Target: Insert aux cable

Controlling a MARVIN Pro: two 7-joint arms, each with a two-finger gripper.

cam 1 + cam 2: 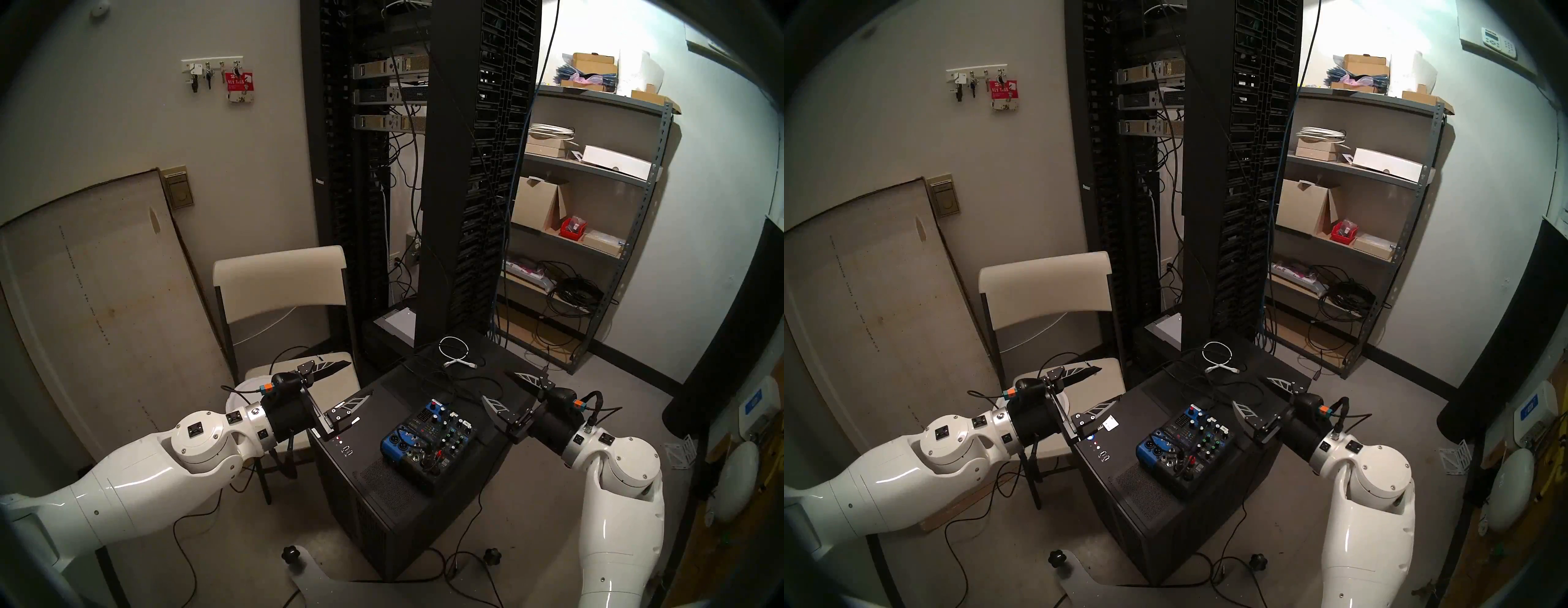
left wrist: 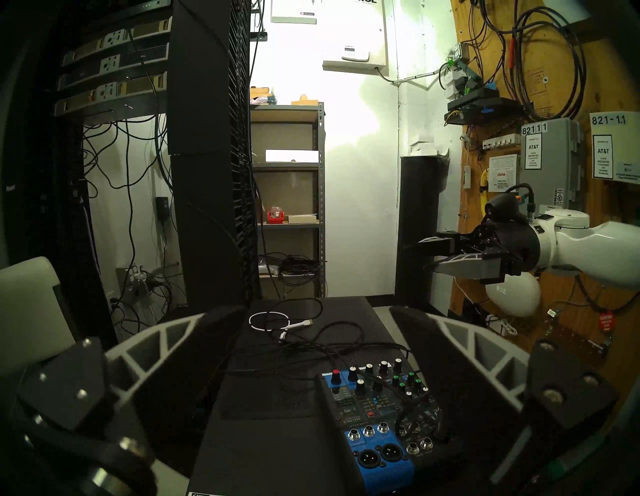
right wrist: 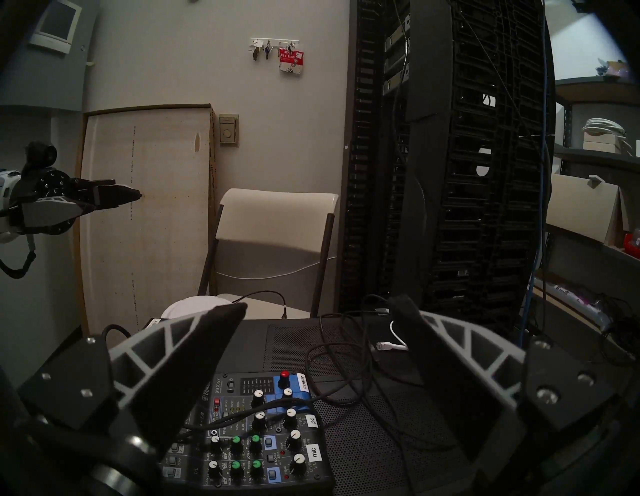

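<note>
Just past the left gripper point(image 1: 360, 378), on its chair point(image 1: 280, 280) side, the aux cable point(image 3: 284, 310) ends in a thin plug at the far edge of the black case point(image 1: 373, 479). The plug seems to point down. The right gripper point(image 1: 494, 385) is well apart from it, across the case. Both grippers have their 2 fingers wide apart and hold nothing. I think the left arm is nearer for the grab. The mixer point(image 1: 428, 441) sits between the 2 grippers.

Network closet, server racks point(image 1: 424, 170), cabling, storage shelving point(image 1: 594, 170)
</note>
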